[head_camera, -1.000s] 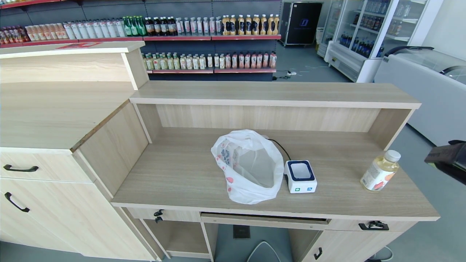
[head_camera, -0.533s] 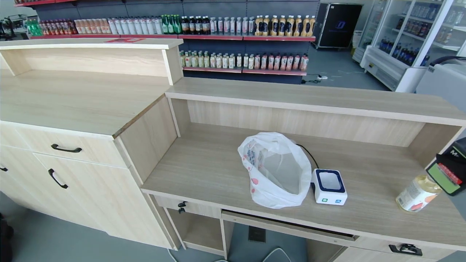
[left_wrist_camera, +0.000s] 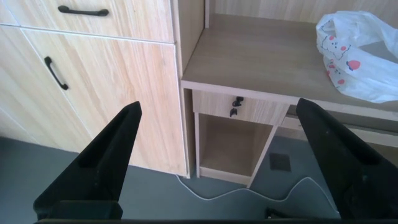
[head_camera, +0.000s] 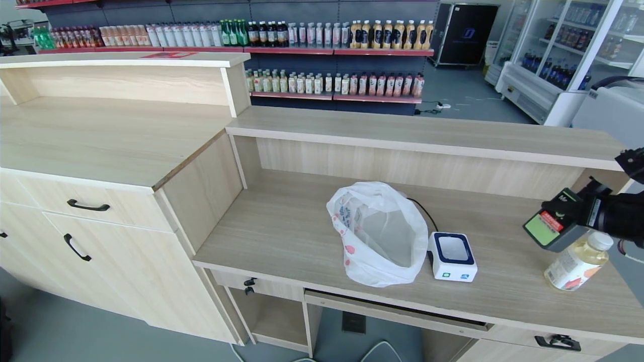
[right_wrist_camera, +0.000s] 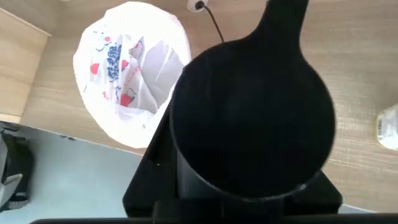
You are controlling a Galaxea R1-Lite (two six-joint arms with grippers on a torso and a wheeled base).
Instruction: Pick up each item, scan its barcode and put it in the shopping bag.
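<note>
Our left end effector (left_wrist_camera: 219,106) hangs spread and empty, higher than the tabletop (head_camera: 282,231) edge. Up to its right lies the open shopping bag (head_camera: 377,234), then the scanner (head_camera: 453,255). The bottle (head_camera: 576,261) stands just under our right end effector (head_camera: 553,229); that effector holds a black object.

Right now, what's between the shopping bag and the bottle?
Head view: the scanner, close beside the shopping bag; from there to the bottle, bare counter.

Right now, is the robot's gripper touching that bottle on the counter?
Cannot tell. In the head view the right gripper overlaps the bottle near its cap, showing neither gap nor contact.
</note>
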